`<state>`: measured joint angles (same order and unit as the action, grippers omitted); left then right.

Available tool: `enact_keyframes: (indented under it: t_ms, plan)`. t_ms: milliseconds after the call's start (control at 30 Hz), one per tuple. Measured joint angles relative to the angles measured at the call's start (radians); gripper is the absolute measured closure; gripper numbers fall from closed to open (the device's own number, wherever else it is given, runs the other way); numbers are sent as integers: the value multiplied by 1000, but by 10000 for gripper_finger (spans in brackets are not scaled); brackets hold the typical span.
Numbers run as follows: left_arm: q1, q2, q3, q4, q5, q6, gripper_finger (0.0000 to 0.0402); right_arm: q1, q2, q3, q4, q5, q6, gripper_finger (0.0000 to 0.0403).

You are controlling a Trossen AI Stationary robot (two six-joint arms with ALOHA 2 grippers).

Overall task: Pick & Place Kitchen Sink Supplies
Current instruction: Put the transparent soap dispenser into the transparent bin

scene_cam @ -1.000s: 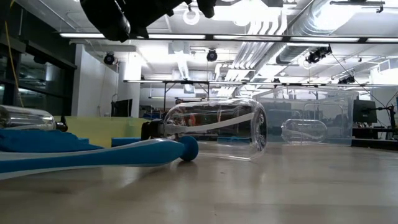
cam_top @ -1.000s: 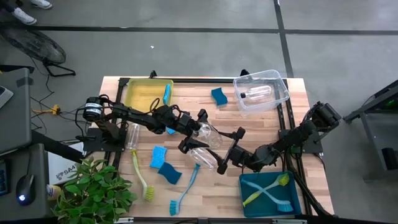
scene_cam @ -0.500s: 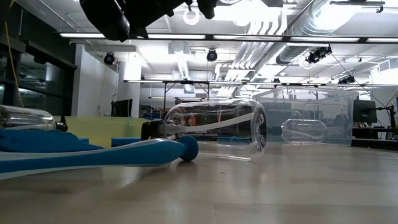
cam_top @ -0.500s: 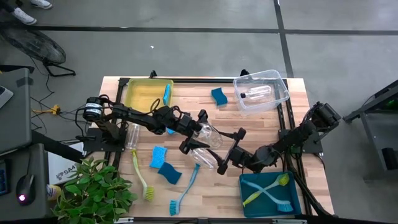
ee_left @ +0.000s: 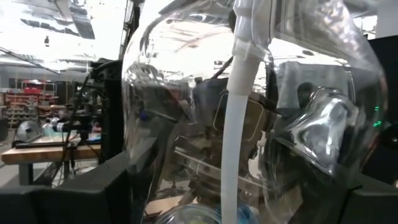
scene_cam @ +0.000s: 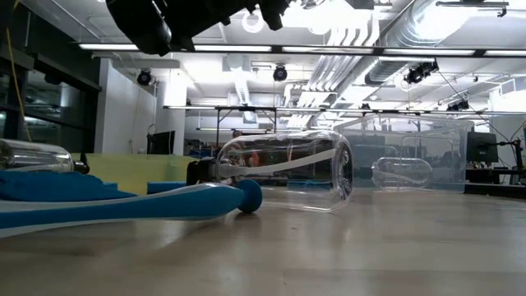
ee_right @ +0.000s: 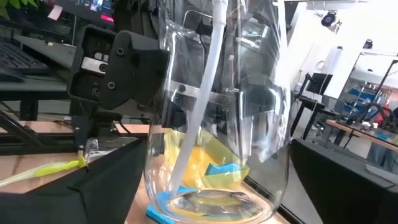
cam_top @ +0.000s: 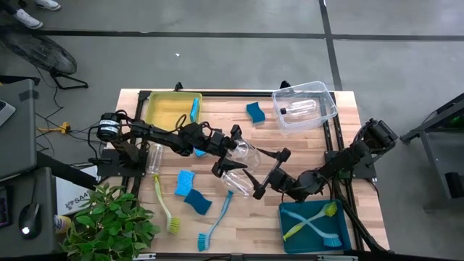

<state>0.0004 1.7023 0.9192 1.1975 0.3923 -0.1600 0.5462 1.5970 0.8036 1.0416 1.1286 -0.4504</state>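
A clear bottle (cam_top: 245,154) with a white tube inside hangs above the table's middle, and my left gripper (cam_top: 228,151) is shut on it. It fills the left wrist view (ee_left: 186,124). My right gripper (cam_top: 270,172) is open; its fingers (ee_right: 106,186) stand on either side of the same bottle (ee_right: 217,124). A second clear bottle (cam_top: 241,183) lies on its side on the table below, beside a blue brush (cam_top: 216,217). Blue sponges (cam_top: 185,181) lie flat on the table's left half, with a yellow-green brush (cam_top: 163,203) beside them. My left gripper pinches the bottle's clear body (ee_left: 143,155) between its two fingers (ee_left: 62,199), one on each side wall. The fingers come about level from the table's left. The bottle is lifted clear of the table. My right gripper reaches in from the table's right; I cannot tell whether its fingers touch the bottle's walls.
A yellow bin (cam_top: 152,101) with a blue item stands at the far left. A clear bin (cam_top: 326,94) at the far right holds a bottle. A teal bin (cam_top: 284,232) at the near right holds two brushes. Another bottle (cam_top: 154,156) lies at the left; a plant (cam_top: 109,221) stands off the near-left corner.
My right gripper has opened a little wider around the held bottle and its wrist has turned slightly. The bottle stays lifted in my left gripper.
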Motion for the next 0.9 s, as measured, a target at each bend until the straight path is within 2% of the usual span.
enact_keyframes:
  t_ms: [267,500,633,800,900]
  plan:
    - [-1,0,0,-6,-9,14,101,11,0,0,-5,7,7,4]
    - [0,0,0,-33,-49,46,101,47,0,0,-25,136,0,4]
    - [0,0,0,-58,-71,58,101,78,0,0,-32,175,9,3]
    - [-1,0,0,-142,-143,103,101,125,0,0,-30,228,-1,6]
    - [-1,0,0,-211,-183,114,101,143,-9,0,-30,211,-2,6]
